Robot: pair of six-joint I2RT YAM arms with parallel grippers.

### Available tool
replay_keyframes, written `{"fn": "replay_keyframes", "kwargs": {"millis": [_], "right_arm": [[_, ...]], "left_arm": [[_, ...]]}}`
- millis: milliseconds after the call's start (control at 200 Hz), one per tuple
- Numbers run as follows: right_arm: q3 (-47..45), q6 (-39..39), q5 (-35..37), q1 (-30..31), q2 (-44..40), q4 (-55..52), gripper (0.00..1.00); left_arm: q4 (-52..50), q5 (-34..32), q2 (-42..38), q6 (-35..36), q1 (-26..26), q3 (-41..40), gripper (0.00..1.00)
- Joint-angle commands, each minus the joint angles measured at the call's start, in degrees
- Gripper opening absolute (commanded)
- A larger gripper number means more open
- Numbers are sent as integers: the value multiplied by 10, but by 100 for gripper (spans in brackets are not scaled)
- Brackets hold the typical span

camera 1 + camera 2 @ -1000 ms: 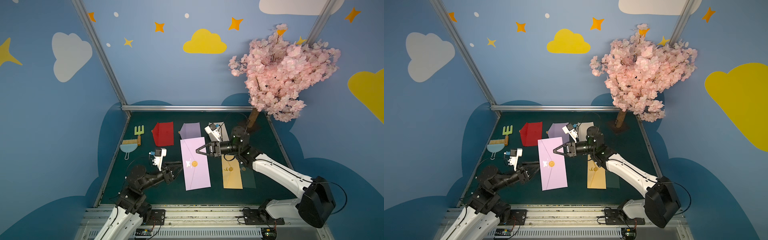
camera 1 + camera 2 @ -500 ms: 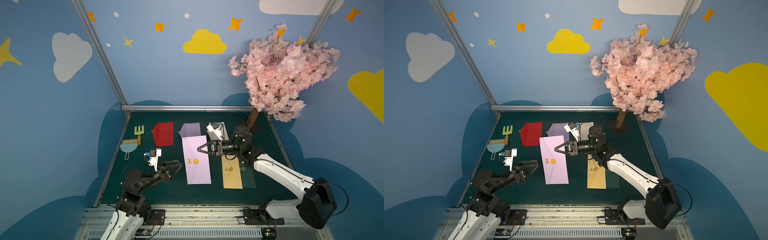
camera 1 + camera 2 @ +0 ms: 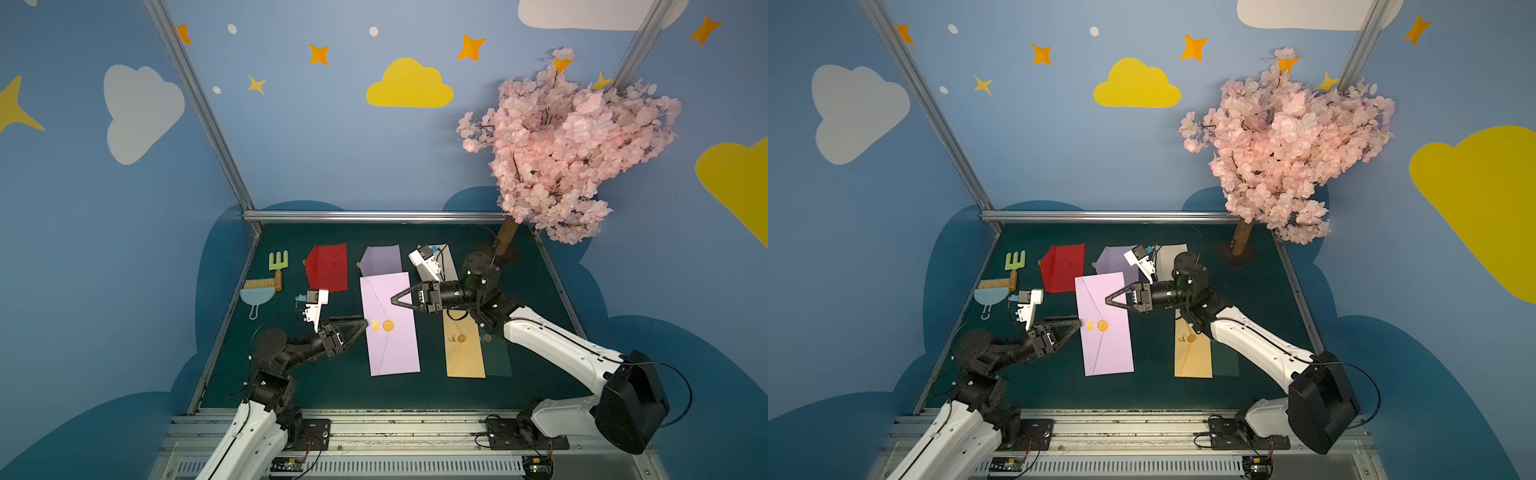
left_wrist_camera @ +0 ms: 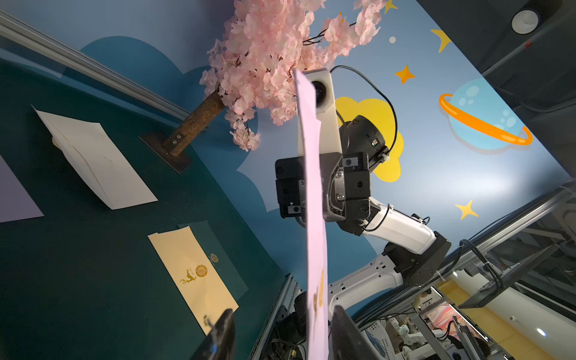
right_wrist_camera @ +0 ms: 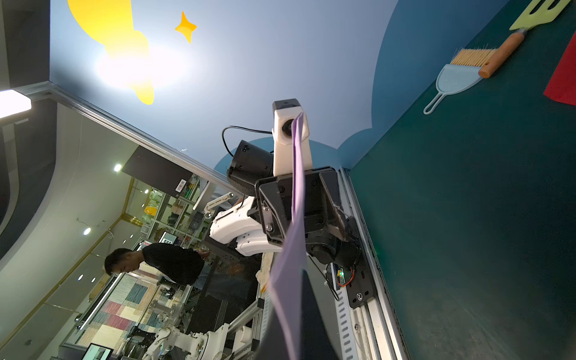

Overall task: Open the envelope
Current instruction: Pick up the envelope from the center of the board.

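A pale pink envelope [image 3: 390,345] with a gold seal [image 3: 388,325] hangs above the green table in both top views. My right gripper [image 3: 392,300] is shut on its right edge, and in the right wrist view the envelope [image 5: 296,249] runs edge-on out of the shut right gripper [image 5: 293,280]. My left gripper [image 3: 365,322] is at the envelope's left edge beside the seal. In the left wrist view the left gripper [image 4: 282,311] is open, and the envelope [image 4: 314,202] passes between its fingers, close to one finger [image 4: 338,318].
On the table lie a red envelope [image 3: 326,268], a lilac one [image 3: 382,259], a white one [image 4: 93,156], a tan one [image 3: 463,349] and a dark green one [image 3: 496,357]. A rake [image 3: 278,266] and brush with dustpan [image 3: 257,293] lie at the left, and a blossom tree [image 3: 573,145] stands back right.
My left gripper drew back a little from the envelope's left edge, then returned to it beside the seal. The right gripper has kept hold of the envelope.
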Motion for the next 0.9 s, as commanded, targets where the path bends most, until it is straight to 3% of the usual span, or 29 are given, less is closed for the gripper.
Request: {"fn": "replay_keyframes", "kwargs": {"millis": [0, 160, 240, 431, 606, 896], "right_arm": [[20, 18, -5, 8, 15, 52, 0], [25, 17, 1, 12, 26, 53, 0], [27, 18, 2, 14, 31, 53, 0], [32, 20, 2, 20, 36, 58, 0], [31, -2, 2, 22, 28, 23, 25], [7, -52, 13, 23, -11, -44, 23]], "left_arm": [[40, 24, 3, -5, 3, 13, 40], [49, 27, 9, -9, 3, 12, 14], [49, 29, 13, -10, 2, 13, 7], [52, 29, 21, -11, 3, 10, 3], [42, 38, 30, 1, 9, 19, 3], [91, 71, 67, -29, 47, 37, 3]]}}
